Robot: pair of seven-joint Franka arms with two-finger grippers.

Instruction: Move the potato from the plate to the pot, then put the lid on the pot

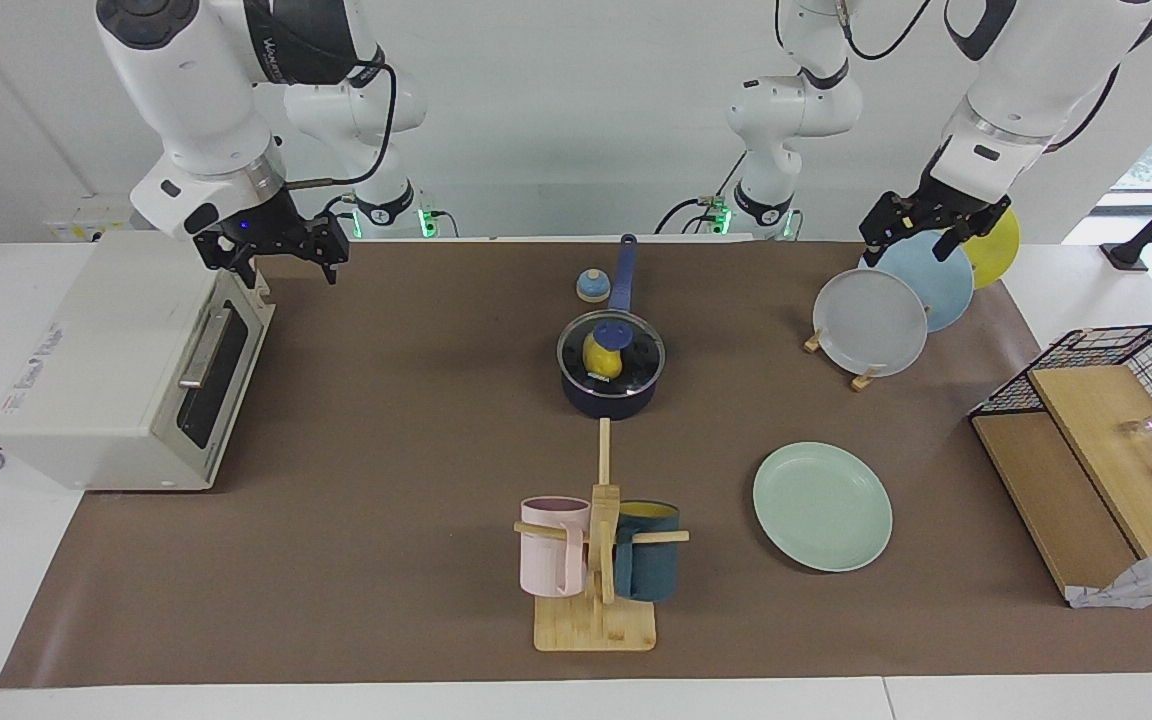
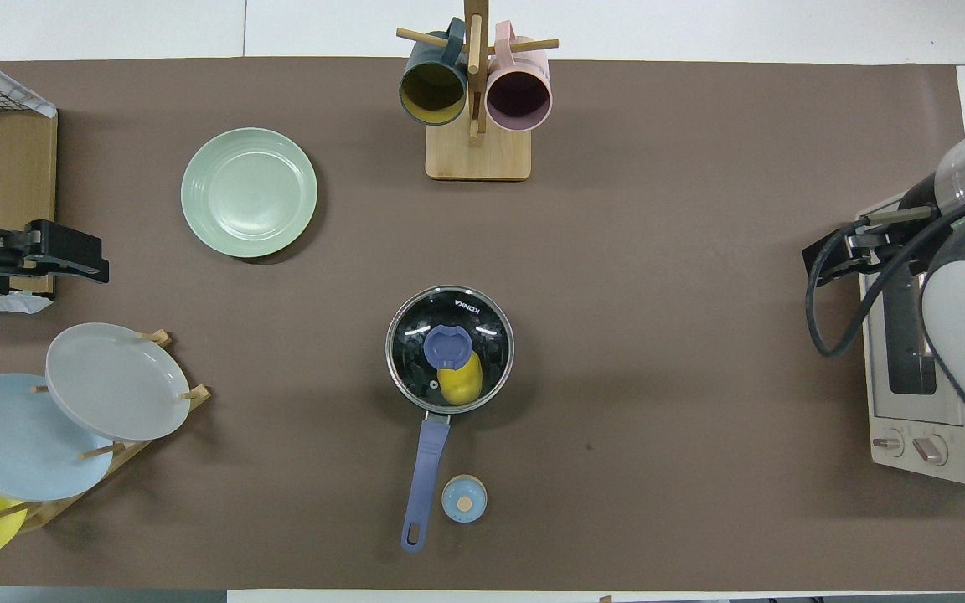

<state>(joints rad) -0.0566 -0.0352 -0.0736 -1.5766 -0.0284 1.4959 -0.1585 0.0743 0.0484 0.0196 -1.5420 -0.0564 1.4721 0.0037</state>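
The yellow potato [image 1: 603,358] lies inside the dark pot [image 1: 608,402] at the middle of the mat and shows through the glass lid [image 1: 638,352], which sits on the pot with its blue knob [image 1: 613,329] up. In the overhead view the potato [image 2: 459,381] lies under the lid [image 2: 487,328]. The pot's blue handle [image 2: 425,469] points toward the robots. The mint-green plate [image 1: 822,506] lies bare, farther from the robots, toward the left arm's end. My left gripper [image 1: 908,248] is open and empty, raised near the plate rack. My right gripper [image 1: 288,265] is open and empty, raised over the toaster oven.
A blue-topped bell dome [image 1: 592,286] sits beside the pot's handle. A mug tree [image 1: 596,560] with two mugs stands farther out. A rack of upright plates [image 1: 876,322] and a wire basket [image 1: 1116,350] are at the left arm's end, a toaster oven [image 1: 106,350] at the right arm's.
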